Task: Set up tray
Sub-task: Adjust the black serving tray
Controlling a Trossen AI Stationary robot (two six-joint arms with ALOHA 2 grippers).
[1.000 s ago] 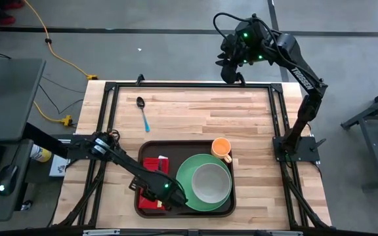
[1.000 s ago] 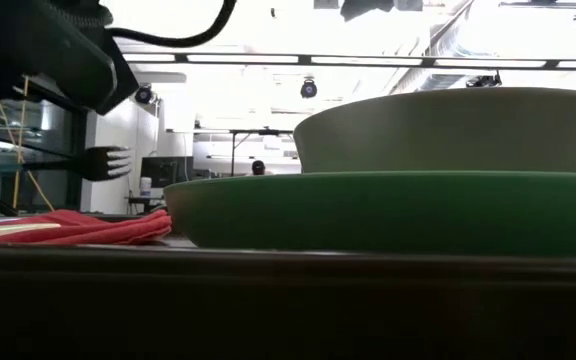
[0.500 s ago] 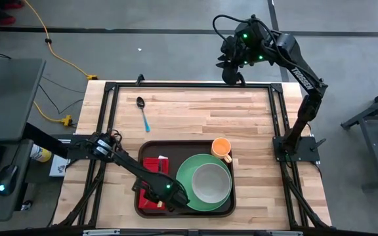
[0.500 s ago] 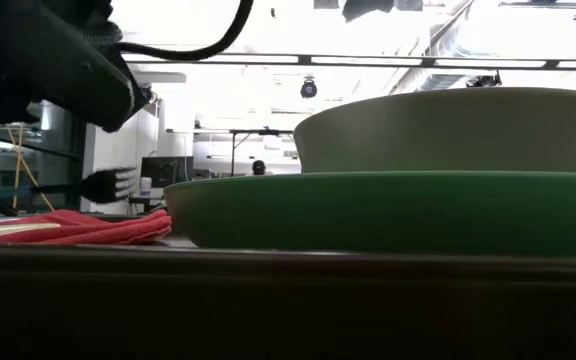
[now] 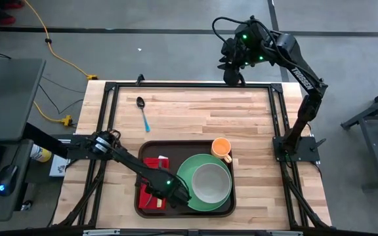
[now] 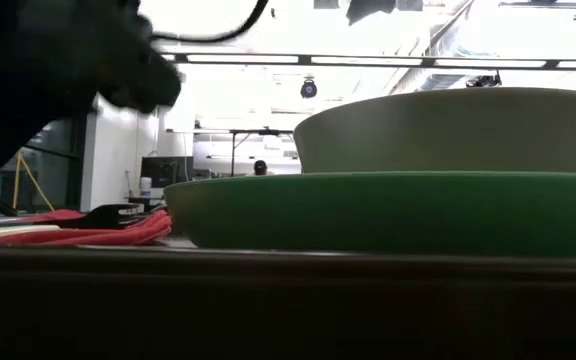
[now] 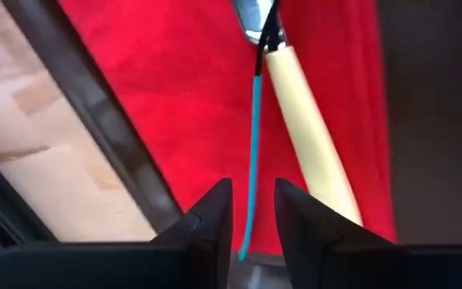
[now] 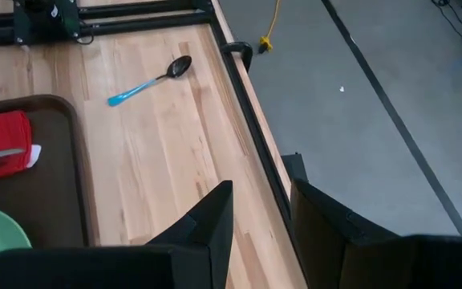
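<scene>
Your left arm stretches low across the table with its left gripper [image 7: 253, 210] pointing down, fingers [image 7: 215, 210] slightly parted, while your right arm is folded high beyond the far edge, its right gripper [image 8: 261, 210] hanging with fingers apart.

The high view looks straight down on the whole table [image 5: 195, 111]. The low view sits level at the tray's [image 6: 268, 300] rim, very close. The left wrist view hovers close over the red napkin [image 7: 191, 104], which the high and low views share.
</scene>
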